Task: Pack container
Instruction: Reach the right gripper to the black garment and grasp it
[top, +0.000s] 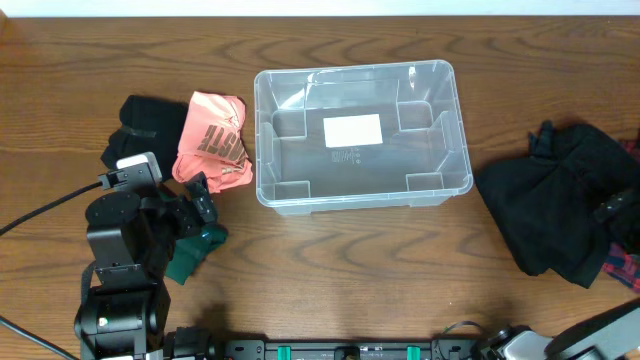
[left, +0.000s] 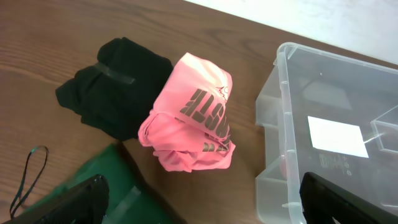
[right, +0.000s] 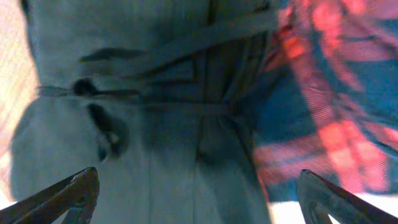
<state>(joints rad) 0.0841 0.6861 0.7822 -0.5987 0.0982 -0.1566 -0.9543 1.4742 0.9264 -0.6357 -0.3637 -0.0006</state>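
The bin (top: 263, 150) sits on the desk (top: 330, 280), open side up. From above, it is near the middle and a bit toward 12 o'clock. It is clear, so you can see through to a white label (top: 352, 130) on its floor.

At 9 o'clock from the bin, just beside its wall, lies a bunched-up pink shirt (top: 212, 140) with dark letters on it. At 9 o'clock from the shirt, touching it, is a folded black cloth (top: 140, 125). At 6 o'clock from the shirt lies a green cloth (top: 198, 250), partly under the left arm (top: 115, 270).

The left jaws are spread wide and hold nothing. In the left wrist view, one tip shows at each bottom corner. The pink shirt is ahead of them at 12 o'clock, and the green cloth is at about 7 o'clock.

At 3 o'clock from the bin, a little apart from it, lies a heap of black clothes (top: 555, 205). A red and blue checked cloth (top: 625, 265) peeks out at the heap's 4 o'clock, at the picture's edge.

The right wrist view is blurry. The right jaws are spread wide too and are not closed on anything. They hang over the dark clothes, with the checked cloth at 3 o'clock.
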